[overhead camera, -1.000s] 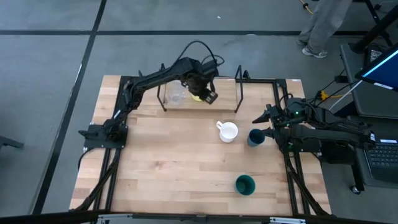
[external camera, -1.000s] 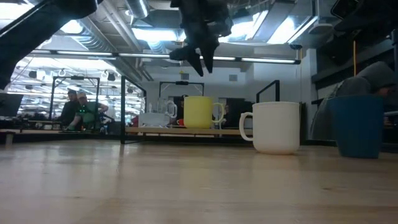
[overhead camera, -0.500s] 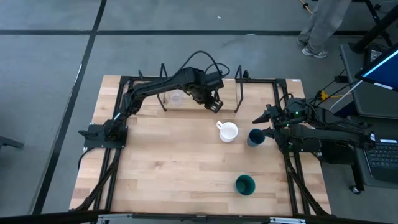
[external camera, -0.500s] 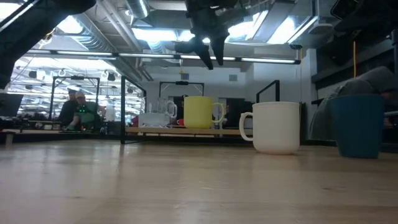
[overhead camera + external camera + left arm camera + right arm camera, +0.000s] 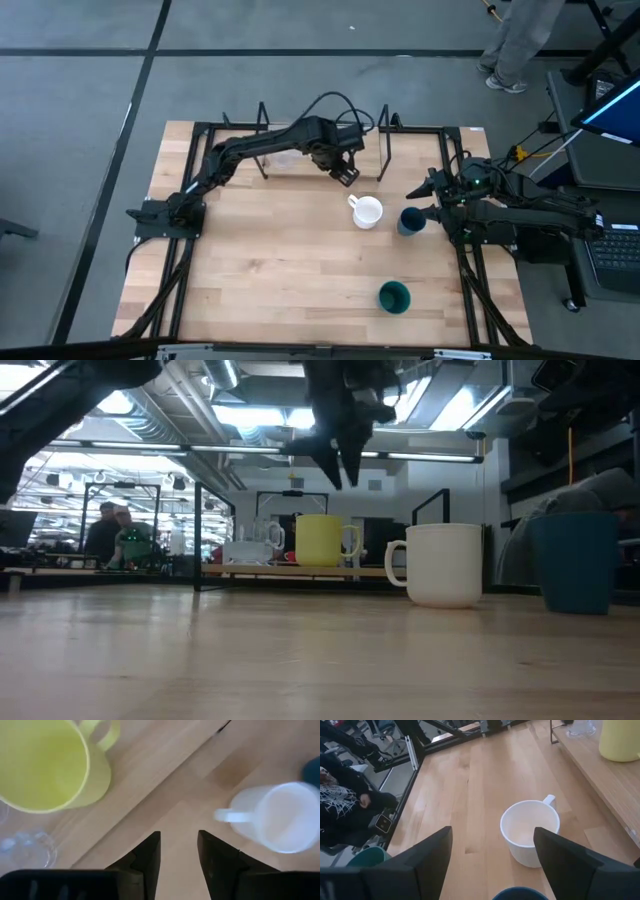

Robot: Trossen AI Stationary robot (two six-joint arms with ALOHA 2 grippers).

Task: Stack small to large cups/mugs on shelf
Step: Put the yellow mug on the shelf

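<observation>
My left gripper [image 5: 346, 173] [image 5: 340, 465] [image 5: 179, 842] is open and empty. It hovers over the shelf's [image 5: 285, 176] [image 5: 300, 571] front edge, between the yellow mug [image 5: 47, 762] [image 5: 322, 540] and the white mug [image 5: 367, 211] [image 5: 282, 817]. The yellow mug and a clear glass cup [image 5: 285, 158] [image 5: 25, 847] stand on the shelf board. The white mug, the dark blue cup [image 5: 411, 221] [image 5: 575, 565] and the dark green cup [image 5: 394, 296] stand on the table. My right gripper [image 5: 418, 200] [image 5: 492, 832] waits open at the right edge, next to the blue cup.
Black wire frames [image 5: 384, 140] stand upright at the shelf's ends, and a black rail frame runs around the table. A person [image 5: 525, 40] stands beyond the far right corner, and people sit in the room behind [image 5: 120, 535]. Bare tabletop lies on the left and near sides [image 5: 260, 270].
My left gripper has moved from above the yellow mug toward the table's right and near side, ending over the shelf's front edge closer to the white mug. The mugs and cups have stayed where they were.
</observation>
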